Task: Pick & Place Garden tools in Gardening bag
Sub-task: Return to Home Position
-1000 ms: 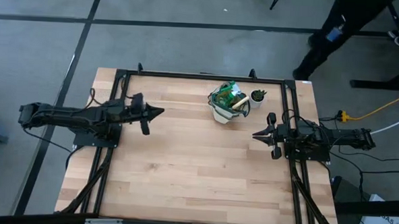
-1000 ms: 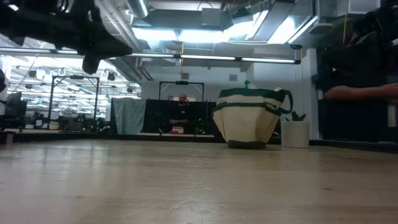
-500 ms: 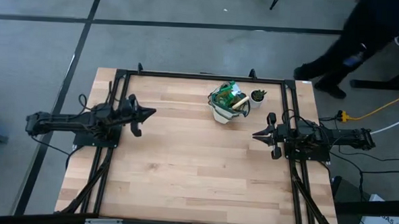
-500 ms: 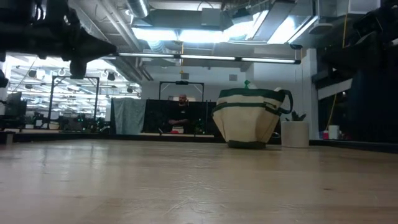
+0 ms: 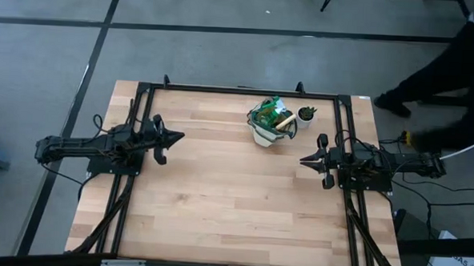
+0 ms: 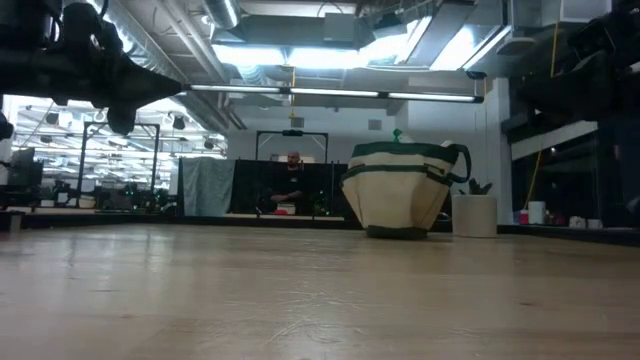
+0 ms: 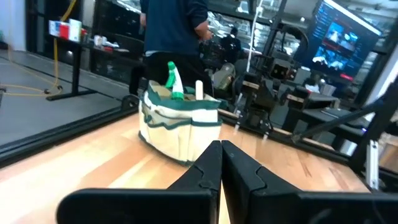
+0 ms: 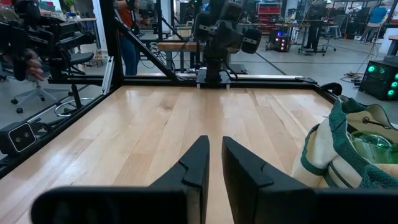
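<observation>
I see the bag (image 5: 267,125) with tools (image 5: 278,117) inside, upper centre of the counter (image 5: 226,197). My left gripper (image 5: 176,136) is pressed together mid-left; my right gripper (image 5: 304,161) hovers mid-right, fingers slightly apart, empty.

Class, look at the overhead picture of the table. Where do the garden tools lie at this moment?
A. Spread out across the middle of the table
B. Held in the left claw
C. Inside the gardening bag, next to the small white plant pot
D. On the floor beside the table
C: the garden tools poke out of the gardening bag, which stands beside the small white plant pot; neither claw holds anything.
</observation>
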Available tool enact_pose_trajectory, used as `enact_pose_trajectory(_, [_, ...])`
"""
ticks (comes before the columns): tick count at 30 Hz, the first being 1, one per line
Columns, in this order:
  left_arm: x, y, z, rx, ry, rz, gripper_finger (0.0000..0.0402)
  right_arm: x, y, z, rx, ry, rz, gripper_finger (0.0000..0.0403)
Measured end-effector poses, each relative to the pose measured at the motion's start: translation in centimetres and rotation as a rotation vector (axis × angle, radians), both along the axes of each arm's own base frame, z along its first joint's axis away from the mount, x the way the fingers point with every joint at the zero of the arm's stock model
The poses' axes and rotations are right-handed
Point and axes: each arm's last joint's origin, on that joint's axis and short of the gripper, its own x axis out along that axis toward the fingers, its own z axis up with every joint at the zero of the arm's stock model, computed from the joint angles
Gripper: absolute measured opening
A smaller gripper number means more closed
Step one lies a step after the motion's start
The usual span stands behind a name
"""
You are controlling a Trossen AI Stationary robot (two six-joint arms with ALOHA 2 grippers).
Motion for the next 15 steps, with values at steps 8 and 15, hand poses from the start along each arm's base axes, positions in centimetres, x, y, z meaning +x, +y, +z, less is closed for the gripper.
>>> enact_pose_trajectory(8, [0.07, -0.28, -0.04, 0.004, 0.004, -0.099, 0.0002, 0.00, 0.00, 0.00, 0.000, 0.000, 0.000, 0.0048])
enact_pose_trajectory(15, [0.11, -0.43, -0.25, 0.007, 0.027, -0.153, 0.0003, 0.00, 0.00, 0.00, 0.000, 0.000, 0.000, 0.0048])
